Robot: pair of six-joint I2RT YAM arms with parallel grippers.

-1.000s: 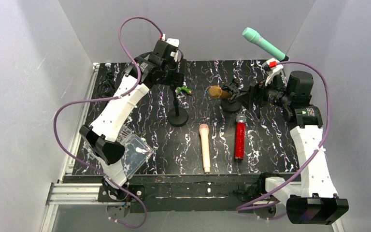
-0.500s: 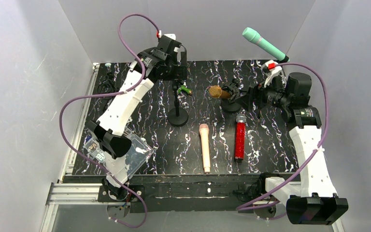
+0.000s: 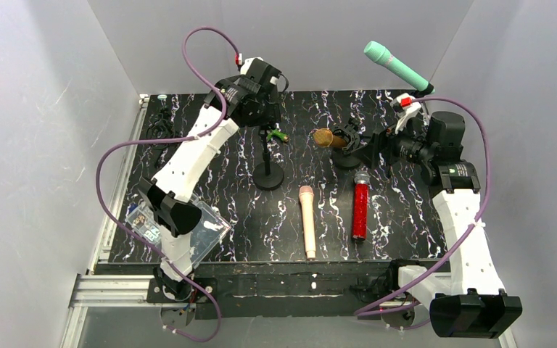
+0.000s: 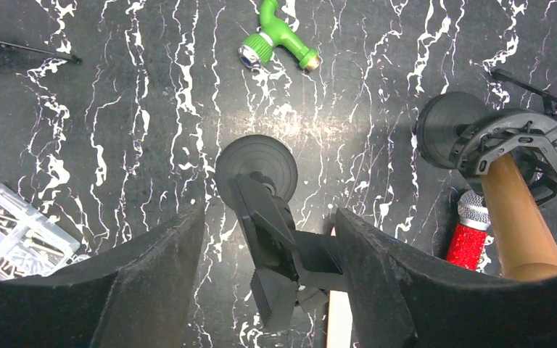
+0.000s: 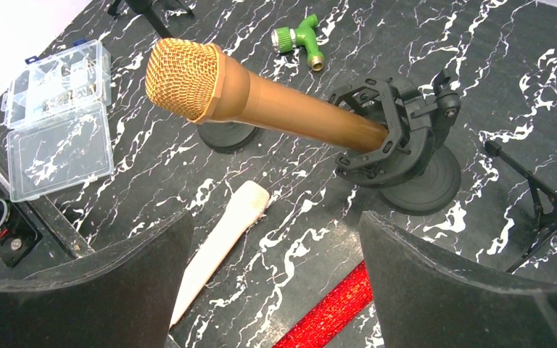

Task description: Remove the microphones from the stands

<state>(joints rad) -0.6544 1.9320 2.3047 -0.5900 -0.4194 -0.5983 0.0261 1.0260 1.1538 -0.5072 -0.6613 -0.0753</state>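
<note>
A gold-headed brown microphone [image 3: 328, 138] sits tilted in a black shock-mount stand [image 3: 349, 145] at the table's back middle. It also shows in the right wrist view [image 5: 261, 94], clamped in the mount [image 5: 392, 138]. My right gripper [image 3: 381, 143] is open and empty, just right of that stand and apart from it; in its own view [image 5: 275, 225] the jaws stand wide. My left gripper [image 3: 265, 119] is open over a second stand [image 3: 267, 174] that holds no microphone. In the left wrist view [image 4: 270, 217] that stand's clip [image 4: 275, 246] lies between the open fingers.
A pink microphone [image 3: 307, 217] and a red glitter microphone [image 3: 360, 206] lie on the black marbled table [image 3: 406, 217]. A teal microphone [image 3: 395, 64] stands raised at the back right. A green fitting [image 3: 278, 135] is at the back middle and a clear parts box [image 3: 203, 232] is on the left.
My left arm has swung right and forward, bringing its gripper over the second stand. My right gripper has stayed beside the gold microphone's stand, almost still.
</note>
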